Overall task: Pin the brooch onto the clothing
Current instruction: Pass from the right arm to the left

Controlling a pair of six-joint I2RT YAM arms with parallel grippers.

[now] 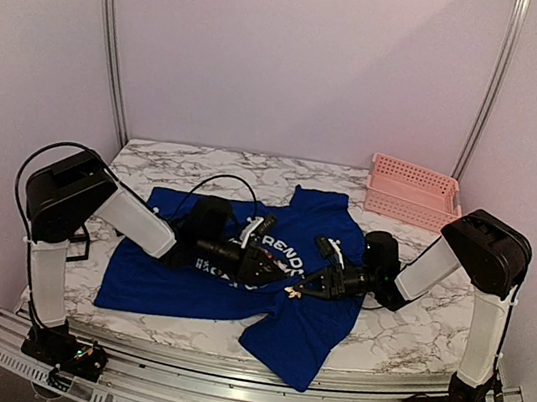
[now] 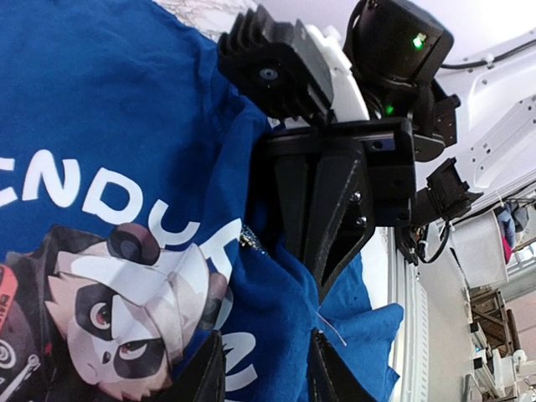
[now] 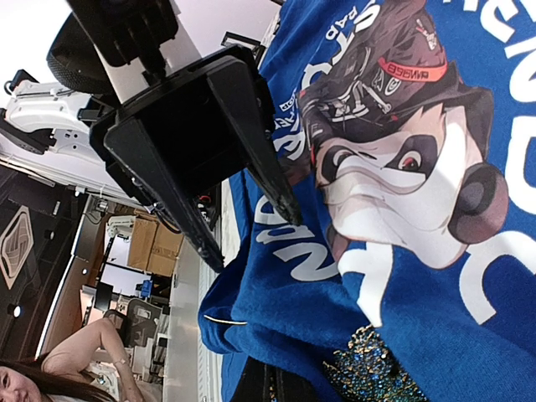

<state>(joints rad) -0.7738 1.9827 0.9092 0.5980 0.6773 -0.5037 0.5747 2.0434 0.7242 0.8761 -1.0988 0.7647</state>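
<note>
Brooch (image 3: 368, 373), a glittering cluster of teal and gold stones, sits on the royal-blue short-sleeved T-shirt (image 1: 165, 287) just beside the right pincer (image 2: 322, 280). That pincer's jaws are drawn together, tips pressed into a raised fold of the shirt. Whether they grip the brooch cannot be told. Facing it, the left pincer (image 2: 268, 335) stands parted, with blue cloth between its fingers, next to the panda print (image 2: 126, 310). The shirt lies spread on the white marble tabletop (image 1: 402, 322) beneath both pincers.
</note>
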